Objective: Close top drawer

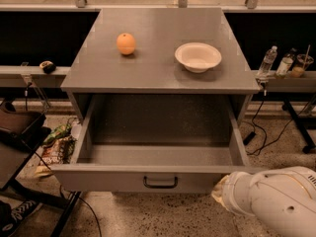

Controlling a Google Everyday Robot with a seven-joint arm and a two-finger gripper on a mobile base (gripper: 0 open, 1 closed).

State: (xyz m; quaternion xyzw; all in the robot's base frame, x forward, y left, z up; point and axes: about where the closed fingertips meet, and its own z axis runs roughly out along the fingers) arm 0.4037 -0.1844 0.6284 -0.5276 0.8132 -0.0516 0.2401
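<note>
The top drawer (158, 179) is pulled far out of the grey cabinet (158, 68). It has a flat grey front with a small black loop handle (160, 182) at the lower middle, and its deep speckled grey inside (158, 132) holds nothing. My white arm (276, 199) reaches in from the bottom right. My gripper (219, 192) is at its left tip, just below and in front of the right end of the drawer front, to the right of the handle.
On the cabinet top lie an orange (126, 43) and a white bowl (198, 56). Bottles (268, 60) stand on a ledge at the right. Cables (266, 132) run over the floor at the right. Snack bags (57, 147) and a dark stand (19, 132) are at the left.
</note>
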